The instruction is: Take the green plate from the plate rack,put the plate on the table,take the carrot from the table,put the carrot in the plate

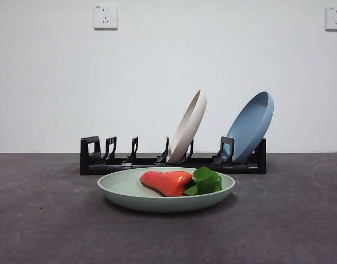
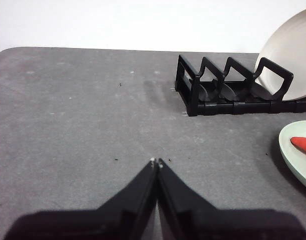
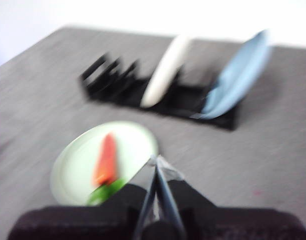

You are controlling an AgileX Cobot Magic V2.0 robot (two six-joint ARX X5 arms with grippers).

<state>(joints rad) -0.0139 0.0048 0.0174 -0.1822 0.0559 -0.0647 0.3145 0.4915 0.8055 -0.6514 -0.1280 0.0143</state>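
Carrot (image 1: 167, 182) lies inside the green plate (image 1: 122, 192), on its side, with the leaves toward the blue plate's end of the rack. The green plate sits flat on the table (image 1: 42, 225), in front of the plate rack (image 1: 91, 159) and apart from it. By this layout the task looks finished; only the arms' retreat seems to remain.

Nearest to the cameras are the two grippers. The left gripper (image 2: 156, 162) has its jaws pressed together and holds nothing; it hangs over bare table, to the side of the empty end of the rack, with the plate's rim only at the edge of its view. The right gripper (image 3: 155, 160) also has its jaws closed together and empty, just beside the plate's rim in its own view. That picture is blurred, but the gripper is well above the plate.

The risk, I think, is with the right gripper: if it travels low, it may catch the rim, push the plate or tip it, and the glossy carrot may roll out.

Further back, the cream plate (image 1: 188, 127) and the blue plate (image 1: 250, 126) lean in their slots. A careless sweep of an arm may knock one out of the rack.
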